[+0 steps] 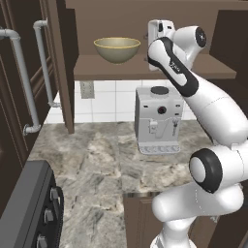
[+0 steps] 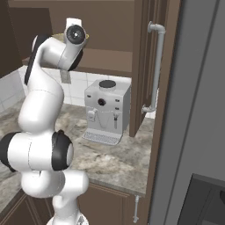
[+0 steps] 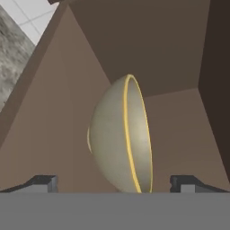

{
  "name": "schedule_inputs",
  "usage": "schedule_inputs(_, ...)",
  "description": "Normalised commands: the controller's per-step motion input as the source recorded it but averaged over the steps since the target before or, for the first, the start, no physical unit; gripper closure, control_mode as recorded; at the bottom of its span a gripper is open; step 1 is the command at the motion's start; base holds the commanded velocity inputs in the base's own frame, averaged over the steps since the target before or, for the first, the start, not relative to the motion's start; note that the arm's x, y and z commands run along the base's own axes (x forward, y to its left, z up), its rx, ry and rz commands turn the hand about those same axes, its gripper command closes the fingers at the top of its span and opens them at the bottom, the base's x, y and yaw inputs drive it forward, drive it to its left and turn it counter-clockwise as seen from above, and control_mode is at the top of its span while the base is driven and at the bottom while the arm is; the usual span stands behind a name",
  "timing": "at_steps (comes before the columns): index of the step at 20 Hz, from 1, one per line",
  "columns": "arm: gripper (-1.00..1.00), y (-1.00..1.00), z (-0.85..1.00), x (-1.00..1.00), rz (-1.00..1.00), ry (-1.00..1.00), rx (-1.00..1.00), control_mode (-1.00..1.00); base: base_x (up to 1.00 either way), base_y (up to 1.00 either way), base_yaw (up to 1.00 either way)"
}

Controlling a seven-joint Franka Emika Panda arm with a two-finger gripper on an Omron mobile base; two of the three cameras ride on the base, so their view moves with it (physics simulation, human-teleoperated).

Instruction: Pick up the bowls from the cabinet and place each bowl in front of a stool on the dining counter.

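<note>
On cabinet shelf (image 1: 97, 68) | olive bowl (image 1: 116, 49) upright | jaws wide, apart from it

We see a kitchen corner with a white tiled wall (image 1: 114, 99) holding a grey wall socket (image 1: 87, 89). A marbled grey-beige worktop (image 1: 104, 164) carries 1 white coffee machine (image 1: 159, 119) against the tiles. A dark stove (image 1: 30, 208) with round knobs sits at the left, below brown cabinet doors.
</note>
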Motion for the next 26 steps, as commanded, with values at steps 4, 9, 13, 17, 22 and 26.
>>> schedule_inputs(4, -1.00, 0.08, -0.07, 0.28, 0.00, 0.00, 0.00, -1.00, 0.00, 0.00, 0.00)
schedule_inputs(9, -1.00, 0.07, -0.07, 0.29, 0.00, 0.00, 0.00, -1.00, 0.00, 0.00, 0.00)
schedule_inputs(13, -1.00, 0.14, -0.01, 0.40, 0.00, 0.00, 0.00, -1.00, 0.00, 0.00, 0.00)
schedule_inputs(17, -1.00, 0.09, 0.00, 0.32, 0.00, 0.00, 0.00, -1.00, 0.00, 0.00, 0.00)
schedule_inputs(22, -1.00, 0.03, -0.01, 0.17, 0.00, 0.00, 0.00, -1.00, 0.00, 0.00, 0.00)
schedule_inputs(26, -1.00, 0.00, -0.05, 0.11, 0.00, 0.01, 0.00, -1.00, 0.00, 0.00, 0.00)
